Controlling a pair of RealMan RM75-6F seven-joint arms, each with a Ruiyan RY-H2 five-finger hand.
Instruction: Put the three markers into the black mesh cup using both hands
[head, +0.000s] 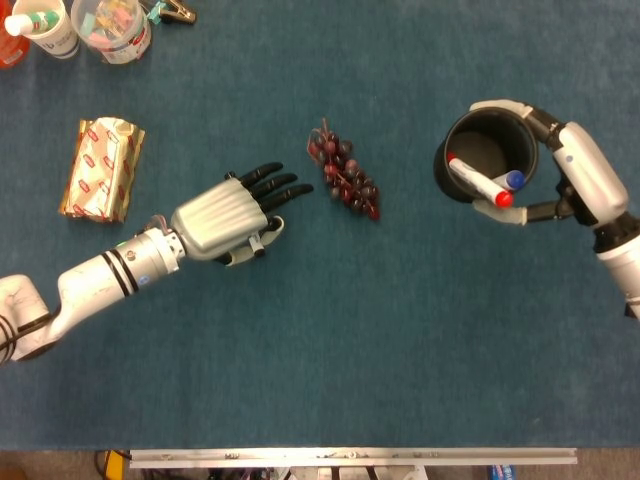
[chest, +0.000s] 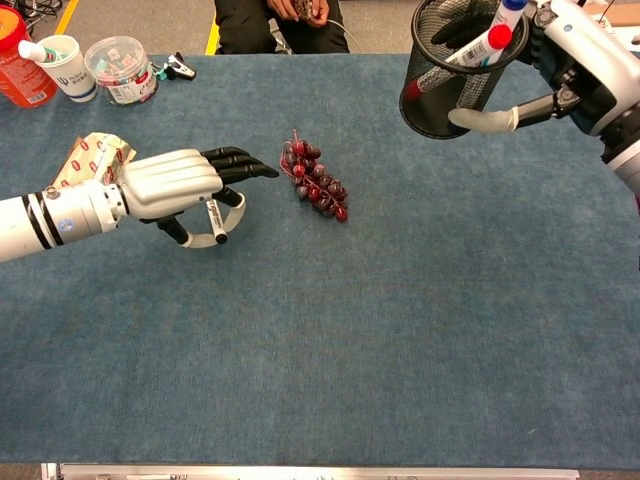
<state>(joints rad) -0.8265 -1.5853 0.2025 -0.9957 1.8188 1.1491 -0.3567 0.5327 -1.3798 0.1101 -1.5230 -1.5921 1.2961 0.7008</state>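
Note:
My left hand (head: 222, 218) (chest: 170, 185) is left of centre, palm down, pinching a white marker with a black cap (chest: 215, 221) (head: 257, 243) between thumb and fingers beneath the palm. At the right, my right hand (head: 585, 180) (chest: 580, 60) grips the black mesh cup (head: 487, 150) (chest: 445, 95) from its right side and holds it off the table. Inside the cup lean a red-capped marker (head: 478, 184) (chest: 478, 45) and a blue-capped marker (head: 513, 181) (chest: 508, 10). The two hands are far apart.
A bunch of dark red grapes (head: 345, 180) (chest: 315, 185) lies between the hands. A gold and red snack packet (head: 100, 168) (chest: 85, 160) sits at the left. A paper cup (chest: 65, 65), a plastic tub (chest: 120, 68) and an orange bottle (chest: 18, 60) crowd the far left corner.

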